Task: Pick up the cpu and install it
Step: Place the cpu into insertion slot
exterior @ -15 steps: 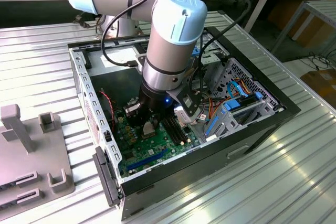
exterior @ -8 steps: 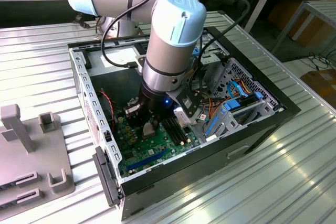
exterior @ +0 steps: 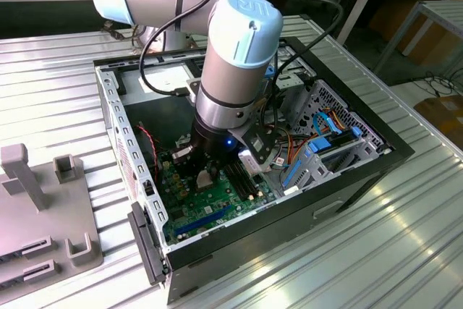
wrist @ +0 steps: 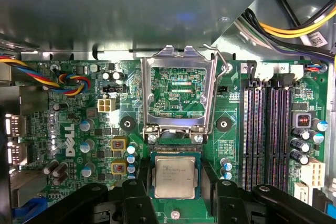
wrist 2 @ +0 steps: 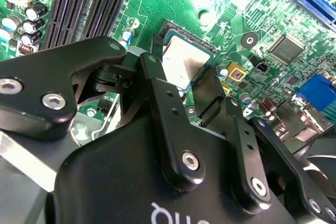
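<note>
The cpu (wrist: 175, 176) (wrist 2: 184, 59), a small square chip with a silver-grey top, lies flat in the socket on the green motherboard (wrist: 79, 129) (exterior: 217, 208). The socket's metal load plate (wrist: 178, 56) is swung up and open behind it. My gripper (wrist: 176, 182) (wrist 2: 181, 74) (exterior: 205, 171) is down inside the computer case, its black fingers (wrist: 137, 192) standing on either side of the cpu. The gripper is closed on the cpu.
The open black case (exterior: 347, 171) lies on a ribbed metal table. Memory slots (wrist: 268, 129) run beside the socket, and coloured cables (exterior: 325, 135) and a drive cage crowd the exterior view's right. A grey fixture (exterior: 43, 208) sits at the exterior view's left.
</note>
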Controlling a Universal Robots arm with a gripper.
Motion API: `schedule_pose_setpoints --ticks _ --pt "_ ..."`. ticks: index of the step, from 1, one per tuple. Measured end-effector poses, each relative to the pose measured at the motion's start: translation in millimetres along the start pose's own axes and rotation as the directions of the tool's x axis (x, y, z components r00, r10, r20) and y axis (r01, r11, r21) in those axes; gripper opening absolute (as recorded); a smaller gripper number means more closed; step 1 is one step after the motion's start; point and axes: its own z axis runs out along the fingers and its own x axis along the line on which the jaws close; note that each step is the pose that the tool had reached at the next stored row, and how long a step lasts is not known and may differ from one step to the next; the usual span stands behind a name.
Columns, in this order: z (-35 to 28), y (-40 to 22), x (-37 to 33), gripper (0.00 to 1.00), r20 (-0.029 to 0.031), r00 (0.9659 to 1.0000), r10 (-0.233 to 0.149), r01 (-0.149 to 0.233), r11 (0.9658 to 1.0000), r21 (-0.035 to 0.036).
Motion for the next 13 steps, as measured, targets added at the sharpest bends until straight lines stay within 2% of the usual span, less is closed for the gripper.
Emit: schedule_pose_setpoints --ticks 7,13 --pt "0.9 0.0 -0.1 0.47 0.0001 1.0 0.0 0.0 1.0 -0.0002" --pt "4.8 -0.1 -0.2 0.47 -0.0001 1.0 0.0 0.0 1.0 -0.0002"
